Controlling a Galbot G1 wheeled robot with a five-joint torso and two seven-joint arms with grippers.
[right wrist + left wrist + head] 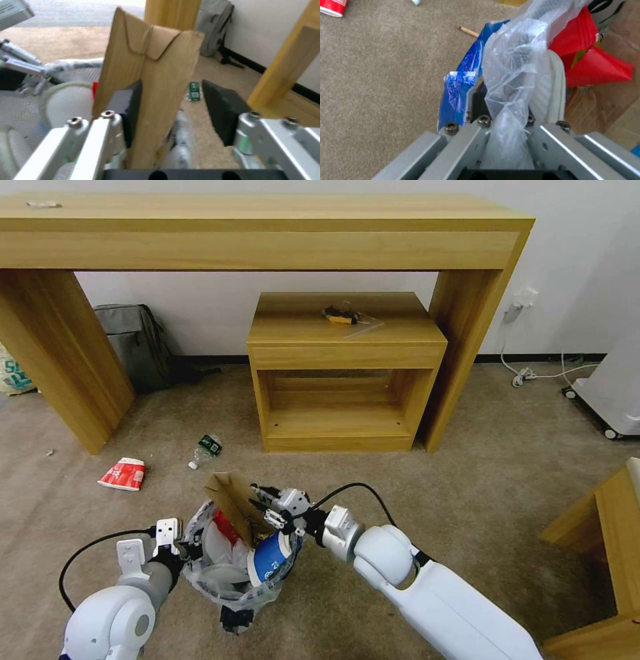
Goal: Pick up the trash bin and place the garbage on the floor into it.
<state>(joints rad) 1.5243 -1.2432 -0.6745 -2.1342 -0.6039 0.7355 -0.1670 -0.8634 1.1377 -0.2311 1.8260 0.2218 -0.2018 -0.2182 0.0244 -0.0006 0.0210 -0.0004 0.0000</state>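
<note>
Cardboard (233, 507) in bin (230, 570), upright

Small round black trash bin (235, 617) lined with a crinkly translucent plastic bag, held above the beige short-pile carpet floor (467, 480); contents crowded: a white slipper (220, 573), a red wrapper (586, 62), a blue-white paper cup (270, 559) lying on its side at the rim; a flat brown cardboard scrap (235, 507) stands upright, tilted, its lower end in the bin; on the floor beyond: a crushed red-white paper cup (123, 474), a small clear bottle with green label (207, 448), a wooden stick (468, 31) beside the bin.
</note>
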